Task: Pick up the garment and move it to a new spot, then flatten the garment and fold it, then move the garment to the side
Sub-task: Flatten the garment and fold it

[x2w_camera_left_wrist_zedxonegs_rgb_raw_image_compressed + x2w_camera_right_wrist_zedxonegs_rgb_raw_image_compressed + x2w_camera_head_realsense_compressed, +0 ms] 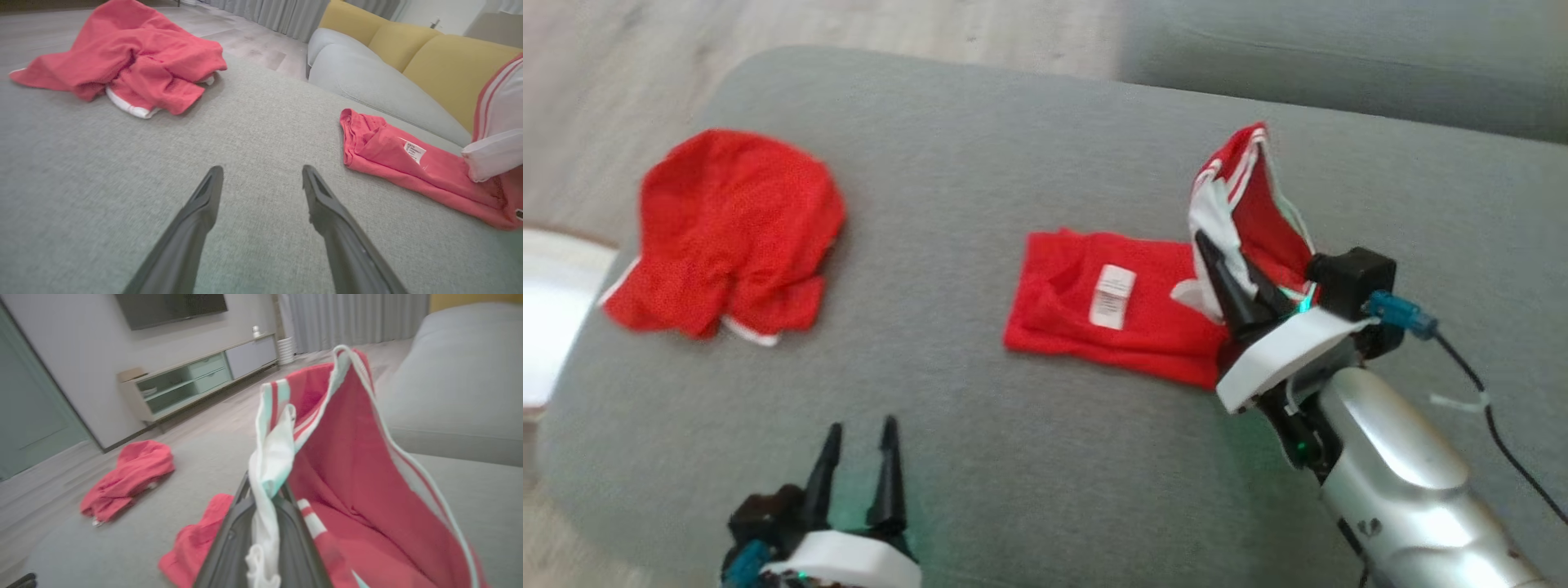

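The garment (1119, 314) is red with white striped trim and a white label, and it lies mid-cushion. Its right end (1262, 212) is raised off the cushion. My right gripper (1229, 273) is shut on the white trimmed edge there. In the right wrist view the white hem passes between that gripper's (265, 488) closed fingers, and the red cloth (347, 477) hangs open behind. My left gripper (862, 429) hovers open and empty over the front of the cushion, left of the garment (392, 159). Bare grey fabric shows between the left gripper's (261, 173) fingers.
A second red garment (731, 233) lies crumpled at the cushion's (1013, 474) far left, near its edge. A grey and yellow sofa (367, 77) stands behind. Wooden floor (621, 90) lies beyond the cushion's left and back edges. A black cable (1494, 425) trails from my right wrist.
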{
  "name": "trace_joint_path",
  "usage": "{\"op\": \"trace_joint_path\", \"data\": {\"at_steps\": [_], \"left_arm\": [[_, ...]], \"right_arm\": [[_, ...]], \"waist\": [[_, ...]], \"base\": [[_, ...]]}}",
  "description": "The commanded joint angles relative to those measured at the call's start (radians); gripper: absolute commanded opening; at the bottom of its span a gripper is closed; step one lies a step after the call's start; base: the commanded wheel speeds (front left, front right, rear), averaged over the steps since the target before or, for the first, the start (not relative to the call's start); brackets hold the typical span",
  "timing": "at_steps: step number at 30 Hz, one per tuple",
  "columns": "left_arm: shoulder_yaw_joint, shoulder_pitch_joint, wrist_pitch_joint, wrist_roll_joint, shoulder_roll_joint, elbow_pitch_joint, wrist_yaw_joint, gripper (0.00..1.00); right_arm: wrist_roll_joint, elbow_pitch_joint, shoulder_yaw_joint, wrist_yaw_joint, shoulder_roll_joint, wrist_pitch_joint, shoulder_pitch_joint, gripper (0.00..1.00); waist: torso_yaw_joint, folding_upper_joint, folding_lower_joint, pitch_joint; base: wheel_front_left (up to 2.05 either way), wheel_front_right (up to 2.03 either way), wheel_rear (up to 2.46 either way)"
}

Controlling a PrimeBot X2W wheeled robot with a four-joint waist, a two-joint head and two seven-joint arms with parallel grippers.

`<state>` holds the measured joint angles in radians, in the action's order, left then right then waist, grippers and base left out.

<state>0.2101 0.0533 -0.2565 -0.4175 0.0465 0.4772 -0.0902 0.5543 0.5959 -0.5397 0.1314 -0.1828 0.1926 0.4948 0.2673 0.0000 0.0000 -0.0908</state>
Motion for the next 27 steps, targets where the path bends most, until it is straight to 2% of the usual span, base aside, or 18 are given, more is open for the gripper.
{"op": "trace_joint_path", "data": {"at_steps": [1, 6, 10, 11, 12, 13, 16, 20, 27], "left_arm": [[0.001, 0.046, -0.005, -0.006, 0.004, -0.032, -0.009, 1.00], [0.060, 0.081, -0.005, -0.021, 0.004, -0.045, -0.013, 1.00], [0.078, 0.094, -0.005, -0.036, 0.004, -0.053, -0.011, 1.00], [0.079, 0.094, -0.005, -0.036, 0.004, -0.055, -0.010, 1.00], [0.078, 0.092, -0.005, -0.037, 0.004, -0.056, -0.008, 1.00], [0.074, 0.089, -0.005, -0.036, 0.004, -0.058, -0.005, 1.00], [0.055, 0.080, -0.005, -0.031, 0.004, -0.059, 0.002, 1.00], [0.026, 0.079, -0.005, -0.018, 0.004, -0.064, 0.006, 1.00], [-0.037, 0.075, -0.005, 0.022, 0.004, -0.075, 0.004, 1.00]], "right_arm": [[0.021, -0.015, -0.023, -0.001, 0.017, -0.001, 0.011, 0.00], [0.044, 0.057, -0.071, -0.001, 0.054, -0.001, 0.026, 0.00], [0.060, 0.120, -0.086, -0.001, 0.087, 0.018, 0.050, 0.00], [0.063, 0.131, -0.090, -0.001, 0.095, 0.026, 0.057, 0.46], [0.066, 0.138, -0.098, -0.001, 0.102, 0.033, 0.063, 0.84], [0.068, 0.143, -0.098, -0.001, 0.108, 0.041, 0.071, 1.00], [0.068, 0.132, -0.083, -0.001, 0.118, 0.063, 0.090, 1.00], [0.025, 0.079, -0.002, -0.001, 0.117, 0.068, 0.088, 1.00], [-0.212, -0.063, 0.293, -0.001, 0.113, 0.069, -0.064, 1.00]], "waist": [[0.098, 0.0000, 0.0000, -0.008], [0.184, 0.0000, 0.0000, -0.018], [0.214, 0.0000, 0.0000, -0.021], [0.216, 0.0000, 0.0000, -0.022], [0.215, 0.0000, 0.0000, -0.022], [0.210, 0.0000, 0.0000, -0.022], [0.185, 0.0000, 0.0000, -0.018], [0.141, 0.0000, 0.0000, -0.011], [0.011, 0.0000, 0.0000, 0.018]], "base": [[0.00, 0.00, 0.00], [0.00, 0.00, 0.00], [0.00, 0.00, 0.00], [0.00, 0.00, 0.00], [0.00, 0.00, 0.00], [0.00, 0.00, 0.00], [0.00, 0.00, 0.00], [0.00, 0.00, 0.00], [0.00, 0.00, 0.00]]}}
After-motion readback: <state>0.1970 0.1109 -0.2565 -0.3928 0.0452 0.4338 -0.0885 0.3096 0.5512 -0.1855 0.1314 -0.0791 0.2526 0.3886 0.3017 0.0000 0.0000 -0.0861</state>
